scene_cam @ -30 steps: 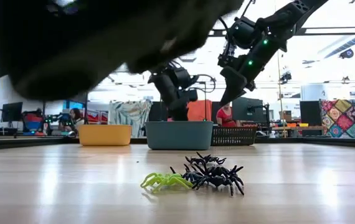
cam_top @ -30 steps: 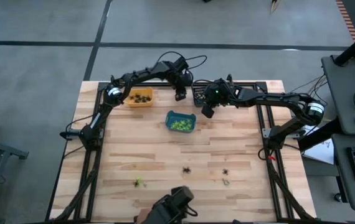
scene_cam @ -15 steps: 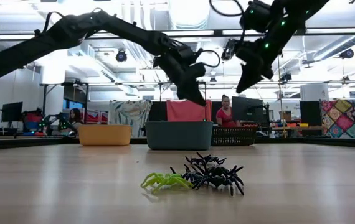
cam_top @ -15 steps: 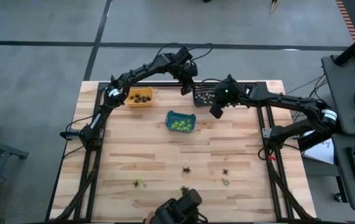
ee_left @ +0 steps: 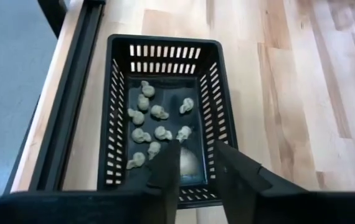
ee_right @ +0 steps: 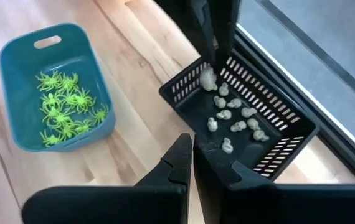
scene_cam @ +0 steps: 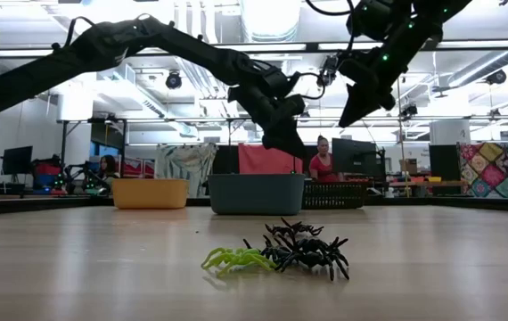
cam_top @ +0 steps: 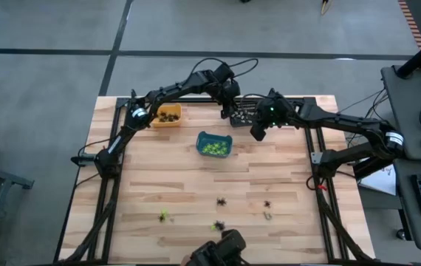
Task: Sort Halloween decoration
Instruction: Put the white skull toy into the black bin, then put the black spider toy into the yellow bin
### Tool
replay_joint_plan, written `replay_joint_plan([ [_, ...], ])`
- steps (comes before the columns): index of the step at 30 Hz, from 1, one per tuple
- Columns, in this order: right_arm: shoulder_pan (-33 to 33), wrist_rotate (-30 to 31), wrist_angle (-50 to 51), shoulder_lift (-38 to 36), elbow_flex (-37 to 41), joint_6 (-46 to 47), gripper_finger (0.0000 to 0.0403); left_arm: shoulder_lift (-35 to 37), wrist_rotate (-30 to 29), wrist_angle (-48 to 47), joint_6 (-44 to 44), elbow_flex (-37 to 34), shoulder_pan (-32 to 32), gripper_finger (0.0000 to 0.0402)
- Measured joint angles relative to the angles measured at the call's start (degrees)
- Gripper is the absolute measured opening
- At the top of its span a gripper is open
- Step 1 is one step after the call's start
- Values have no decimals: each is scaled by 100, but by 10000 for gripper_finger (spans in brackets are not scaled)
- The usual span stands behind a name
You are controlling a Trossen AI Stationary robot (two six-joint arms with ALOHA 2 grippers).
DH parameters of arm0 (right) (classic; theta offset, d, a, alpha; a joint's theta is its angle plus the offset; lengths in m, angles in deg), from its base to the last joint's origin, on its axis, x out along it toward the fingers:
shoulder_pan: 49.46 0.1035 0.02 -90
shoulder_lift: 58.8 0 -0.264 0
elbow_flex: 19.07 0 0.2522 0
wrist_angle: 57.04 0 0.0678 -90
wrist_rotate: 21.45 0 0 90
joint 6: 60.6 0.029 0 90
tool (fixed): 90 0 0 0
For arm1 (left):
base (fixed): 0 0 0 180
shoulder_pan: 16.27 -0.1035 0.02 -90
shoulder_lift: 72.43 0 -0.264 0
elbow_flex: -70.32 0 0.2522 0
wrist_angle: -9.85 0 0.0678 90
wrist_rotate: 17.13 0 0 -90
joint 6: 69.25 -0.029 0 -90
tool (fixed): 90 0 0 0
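The left gripper (ee_left: 195, 163) now hangs over the slotted black plastic basket (ee_left: 118, 99), fingers just parted, a pale grey-white skull-like trinket (ee_left: 188, 163) dropping between them toward its fellows: one piece sorted. Beside it, the right gripper (ee_right: 193, 163) hovers pressed together, empty.

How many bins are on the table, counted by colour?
Orange bin: 1
Teal bin: 1
Black bin: 1
Total: 3
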Motion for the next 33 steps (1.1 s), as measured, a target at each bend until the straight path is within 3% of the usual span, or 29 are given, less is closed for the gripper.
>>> replay_joint_plan([
  [9, 236, -4, -5, 0, 7, 215, 9, 14, 4, -152, 442, 4, -2, 136],
  [25, 1349, -258, 686, 0, 7, 1063, 9, 1118, 162, -847, 387, -117, 413, 102],
  [29, 1705, -258, 726, 0, 7, 1248, 9, 1534, 151, -838, 384, -536, 576, 97],
  [33, 2040, -256, 727, 0, 7, 1486, 9, 2263, 107, -319, 598, -1546, 778, 94],
])
